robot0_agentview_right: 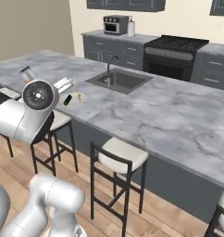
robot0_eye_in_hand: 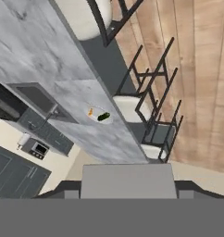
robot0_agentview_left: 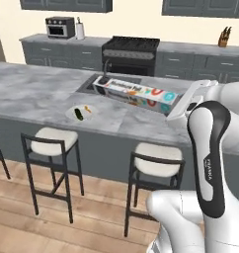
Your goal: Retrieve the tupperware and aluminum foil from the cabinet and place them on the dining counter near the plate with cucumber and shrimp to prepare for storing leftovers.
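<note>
Carrying the long slim white printed aluminum foil carton (robot0_agentview_left: 136,93) over the grey-white marble dining counter (robot0_agentview_left: 32,91)

Left base view: gripper (robot0_agentview_left: 177,111) was clamped on the carton's near end, box up over the sink edge, white plate (robot0_agentview_left: 81,113) with the dark green cucumber (robot0_agentview_left: 78,114) to its left. I'd lower it flat beside that plate. Right base view: bare marble right of the sink. Hand view: plate (robot0_eye_in_hand: 100,115) sat near the stool-side edge, so don't overshoot.
</note>
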